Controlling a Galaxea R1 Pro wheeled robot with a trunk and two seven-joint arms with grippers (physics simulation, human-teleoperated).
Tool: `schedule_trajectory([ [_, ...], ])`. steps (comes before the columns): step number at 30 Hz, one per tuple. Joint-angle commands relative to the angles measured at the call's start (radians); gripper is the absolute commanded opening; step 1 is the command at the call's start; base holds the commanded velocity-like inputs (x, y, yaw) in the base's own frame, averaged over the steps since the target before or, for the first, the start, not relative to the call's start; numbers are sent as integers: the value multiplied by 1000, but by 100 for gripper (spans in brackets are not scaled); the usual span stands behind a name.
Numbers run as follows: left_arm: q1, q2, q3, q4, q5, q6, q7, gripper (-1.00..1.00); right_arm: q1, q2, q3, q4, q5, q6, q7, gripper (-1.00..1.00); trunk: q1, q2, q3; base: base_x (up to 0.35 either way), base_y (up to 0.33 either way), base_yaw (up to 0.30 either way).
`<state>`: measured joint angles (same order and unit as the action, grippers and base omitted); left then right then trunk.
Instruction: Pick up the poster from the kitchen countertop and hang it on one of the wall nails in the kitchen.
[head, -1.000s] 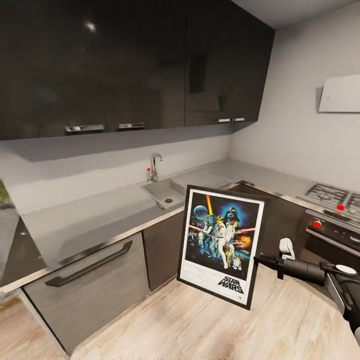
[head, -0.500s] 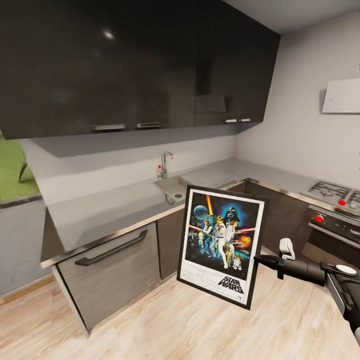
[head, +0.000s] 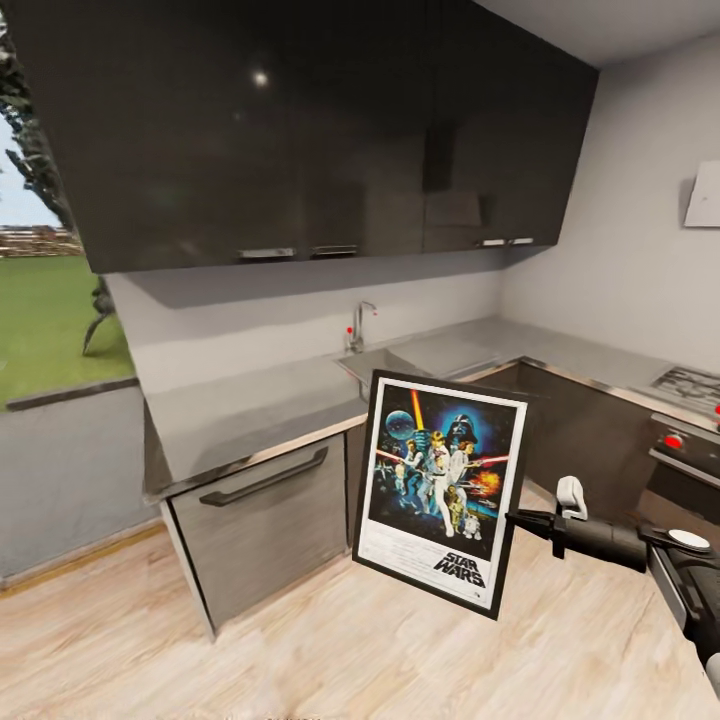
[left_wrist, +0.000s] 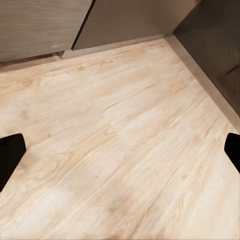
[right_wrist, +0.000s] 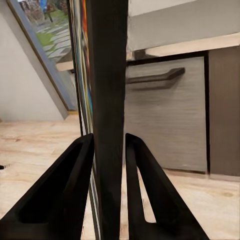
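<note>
The poster (head: 438, 490) is hanging upright in the air in front of the robot, clear of the grey surface (head: 300, 395) and above the wooden floor (head: 330, 650), its art facing the robot. The right gripper (head: 518, 518) is pinching it by the right-hand edge of the frame; seen edge-on from the wrist, the dark frame (right_wrist: 107, 100) is sitting between the two black fingers (right_wrist: 65, 190), which are closed against both faces. It looks stiff, flat and light, but a grip at one edge is probably leaving it free to swing or slip. The left gripper (left_wrist: 120, 150) is pointing at bare floor with its fingers spread wide, carrying nothing. The cabinet fronts (head: 265, 510) are standing close behind the poster, the oven (head: 685, 470) at the right. Open room is lying to the near left, over the floor.
</note>
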<state>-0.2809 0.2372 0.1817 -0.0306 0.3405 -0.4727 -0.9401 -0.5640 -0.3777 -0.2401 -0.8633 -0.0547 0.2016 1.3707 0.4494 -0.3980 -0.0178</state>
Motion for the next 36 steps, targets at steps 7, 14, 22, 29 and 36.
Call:
schedule_trajectory([
  [7, -1, 0, 8, 2, -6, -3, -3, 100, -1, 1, -1, 0, -3, 12, 4, -100, 1, -2, -2, -5, 254, 286],
  [14, -1, 0, 9, 2, -6, -3, -3, 100, -1, 2, -1, 0, -4, 13, -22, -100, 1, -2, -2, 0, 286, 290],
  [22, -1, 2, 9, 3, -6, -3, -3, 100, -1, 2, -1, 0, -4, 12, -27, -100, 1, -2, -2, -46, 289, 290],
  [29, -1, 2, 9, 3, -6, -3, -3, 100, -1, 2, -1, 0, -4, 12, -27, -100, 1, -2, -2, -112, 290, 290],
  [36, -1, 2, 9, 3, -6, -3, -3, 100, -1, 2, 0, 0, -3, 12, -27, -100, 1, -2, -2, -130, 290, 290],
])
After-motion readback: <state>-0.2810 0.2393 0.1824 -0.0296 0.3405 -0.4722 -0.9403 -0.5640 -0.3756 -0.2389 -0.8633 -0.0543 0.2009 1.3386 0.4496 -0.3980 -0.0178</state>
